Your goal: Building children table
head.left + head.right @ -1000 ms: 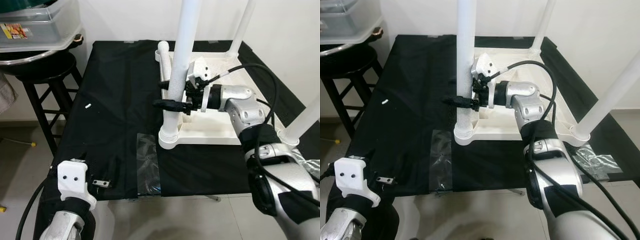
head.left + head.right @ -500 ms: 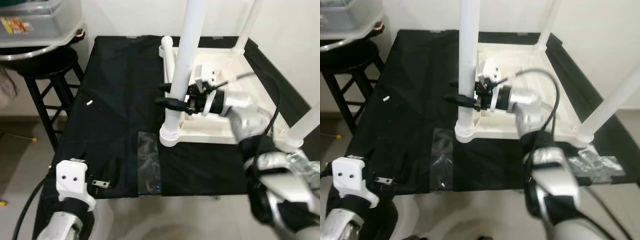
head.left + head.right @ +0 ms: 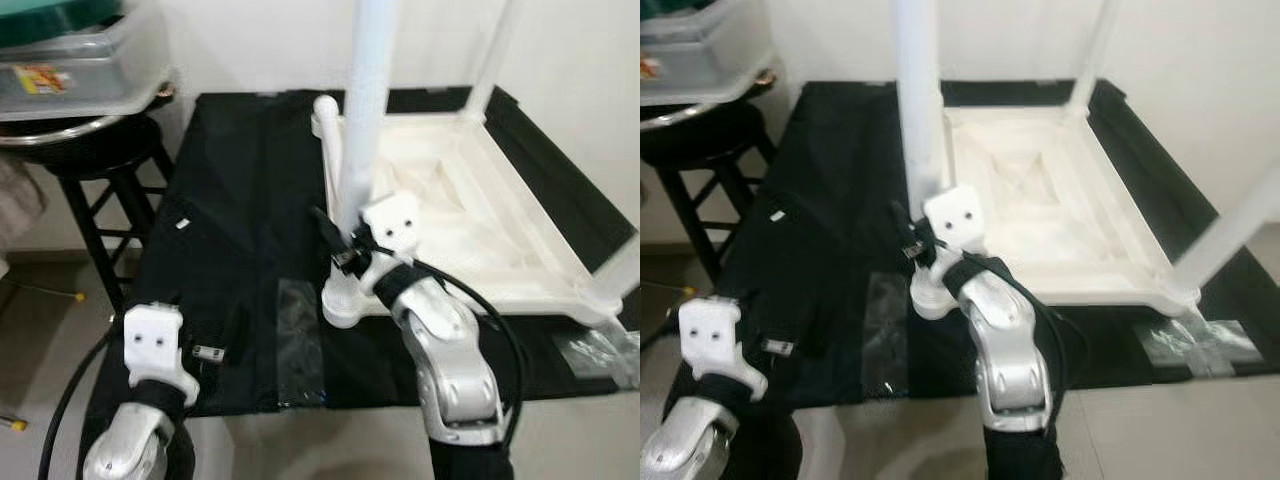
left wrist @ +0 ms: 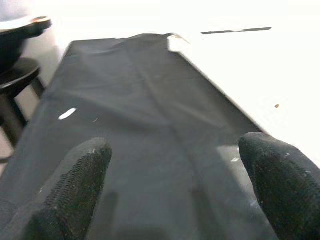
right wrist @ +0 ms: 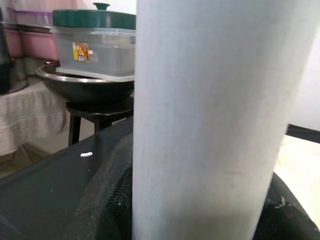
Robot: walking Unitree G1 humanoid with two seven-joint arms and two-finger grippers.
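Note:
A white children's table (image 3: 480, 215) lies upside down on a black cloth (image 3: 240, 200). Three legs stand up from it. A further white leg (image 3: 326, 125) shows at the far left corner. My right gripper (image 3: 338, 245) is shut on the near left leg (image 3: 362, 110), low down, just above its socket (image 3: 345, 300). In the right wrist view that leg (image 5: 205, 120) sits between both black fingers (image 5: 107, 200). My left gripper (image 4: 175, 150) hovers open over the cloth at the near left, holding nothing; its white wrist mount (image 3: 155, 345) is visible.
At the left, a black stool (image 3: 95, 160) carries a metal bowl and plastic boxes. A small white piece (image 3: 183, 223) and a clear plastic sheet (image 3: 298, 340) lie on the cloth. More clear plastic (image 3: 600, 350) lies at the near right. A white wall stands behind.
The camera has shifted. My right forearm has swung from across the tabletop to the near edge, its gripper still on the leg but lower. The left arm has come slightly forward.

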